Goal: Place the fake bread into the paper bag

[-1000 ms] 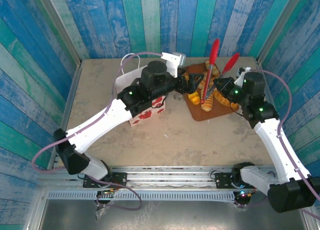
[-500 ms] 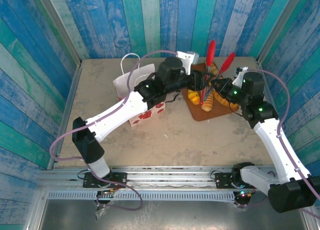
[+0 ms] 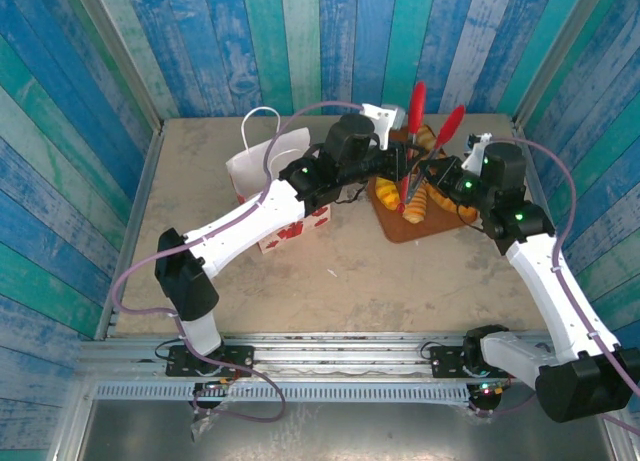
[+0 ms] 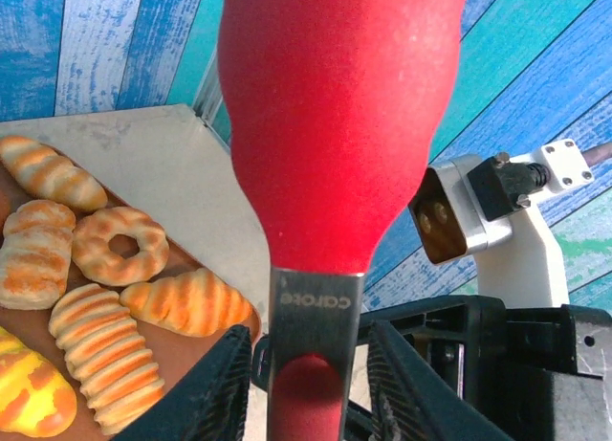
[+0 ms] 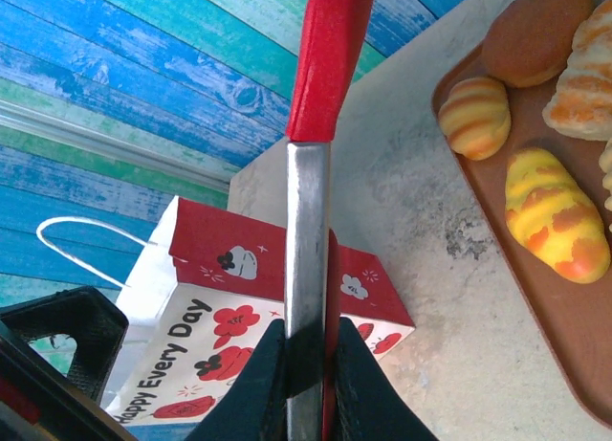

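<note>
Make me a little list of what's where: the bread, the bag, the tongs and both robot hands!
Fake bread: lying on the brown tray
Paper bag: standing on the table, left of the tray
Tongs: red-handled, held up over the tray
Right gripper: shut on one tongs arm
Left gripper: fingers either side of the other arm, grip unclear

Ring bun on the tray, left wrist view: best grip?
Probably pinch one side of the ring bun with the tongs, one tip in its hole, from above: it lies flat on the tray, rolls close beside it.
</note>
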Robot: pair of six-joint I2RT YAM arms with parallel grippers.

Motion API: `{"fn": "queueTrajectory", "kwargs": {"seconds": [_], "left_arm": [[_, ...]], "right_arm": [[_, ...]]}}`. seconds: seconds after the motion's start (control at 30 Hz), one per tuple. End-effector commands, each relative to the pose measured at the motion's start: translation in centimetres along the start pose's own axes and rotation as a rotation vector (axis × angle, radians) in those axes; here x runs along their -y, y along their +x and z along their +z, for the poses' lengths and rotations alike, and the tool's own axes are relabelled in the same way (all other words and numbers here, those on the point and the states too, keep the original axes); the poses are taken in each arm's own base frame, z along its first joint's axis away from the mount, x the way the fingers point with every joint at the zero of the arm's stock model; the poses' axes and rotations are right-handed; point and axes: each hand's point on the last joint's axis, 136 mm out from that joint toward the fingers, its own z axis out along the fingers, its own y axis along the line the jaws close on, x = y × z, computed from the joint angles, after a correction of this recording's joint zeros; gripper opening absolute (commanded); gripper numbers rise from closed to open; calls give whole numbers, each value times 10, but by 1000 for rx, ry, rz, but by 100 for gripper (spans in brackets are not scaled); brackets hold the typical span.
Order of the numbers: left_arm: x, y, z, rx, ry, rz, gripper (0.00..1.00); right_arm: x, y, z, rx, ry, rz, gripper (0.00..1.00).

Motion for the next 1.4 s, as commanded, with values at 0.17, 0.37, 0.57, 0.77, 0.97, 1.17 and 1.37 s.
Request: {"fn": "queueTrajectory", "kwargs": {"seconds": [0.17,0.37,0.57,0.77,0.97,1.17,1.37], "left_arm": [[-10,3,6,11,-35,6,32],[-13,1,6,15,-38,3,28],[-13,4,7,8,-32,-2,24],[-12,5,7,3,-24,-2,13],[-20,-3,-3,39,-32,-43,0],[-44,-20,-35,178,-1,-211,0],[-65,-34,-70,315,-53,-327,0]], "right_arm": [[-7,0,0,-11,-21,-52,1],[-3,0,2,-13,0,-56,1],[-3,0,4,-14,-5,-43,1],[-3,0,7,-16,-11,-34,1],[-5,-1,2,-6,-20,-83,39],[7,-3,-18,49,3,-157,76],[8,-3,-47,128,42,-377,100]]}}
